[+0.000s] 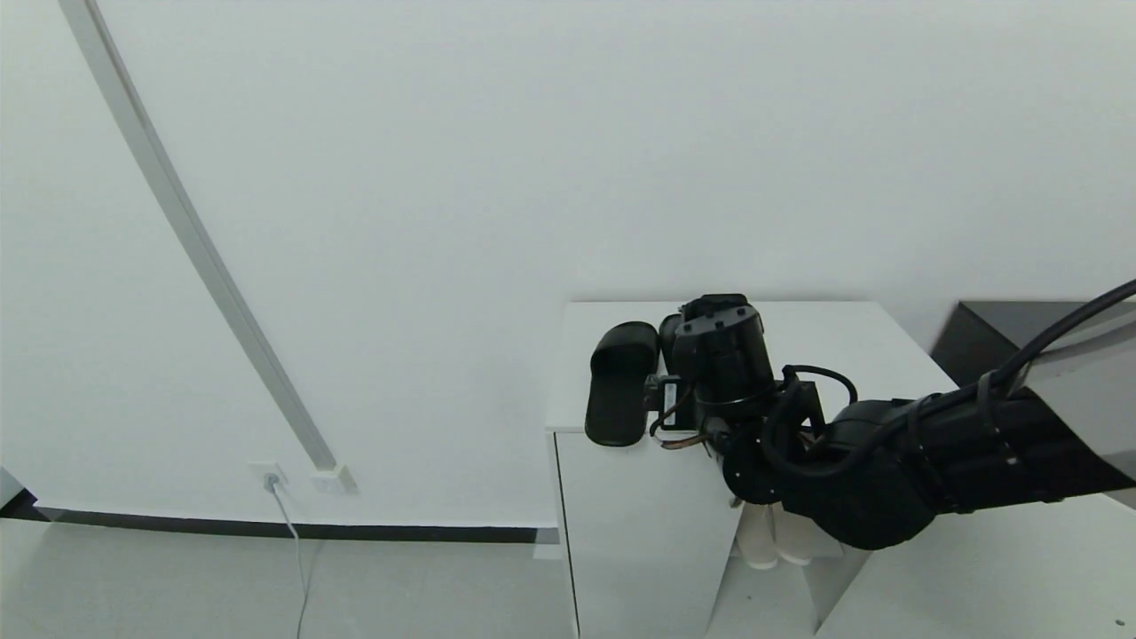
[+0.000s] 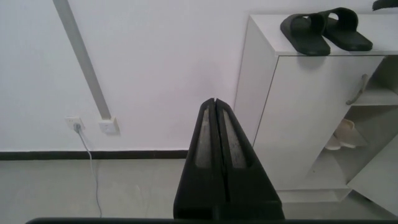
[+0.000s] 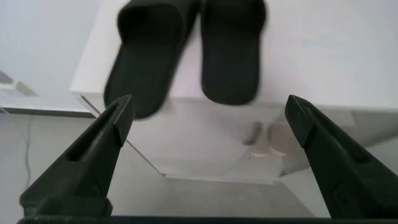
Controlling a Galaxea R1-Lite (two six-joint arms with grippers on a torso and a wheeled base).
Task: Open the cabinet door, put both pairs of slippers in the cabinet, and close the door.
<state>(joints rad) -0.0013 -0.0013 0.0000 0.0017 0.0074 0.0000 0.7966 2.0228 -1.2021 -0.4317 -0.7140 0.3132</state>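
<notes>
Right gripper (image 3: 208,102) spread wide, empty, above black slippers (image 3: 230,56) atop cabinet (image 1: 834,328); left gripper (image 2: 215,106) closed, empty.

Black slippers (image 1: 621,382) atop white cabinet (image 1: 825,337)

Bare cabinet top (image 1: 834,346) at 3 o'clock of the black slippers (image 1: 621,382), free for passing. Wall (image 1: 532,177) at 12 o'clock, closing off the back. Below, past the open door (image 1: 648,532), white slippers (image 1: 777,537) taking up part of a shelf.
</notes>
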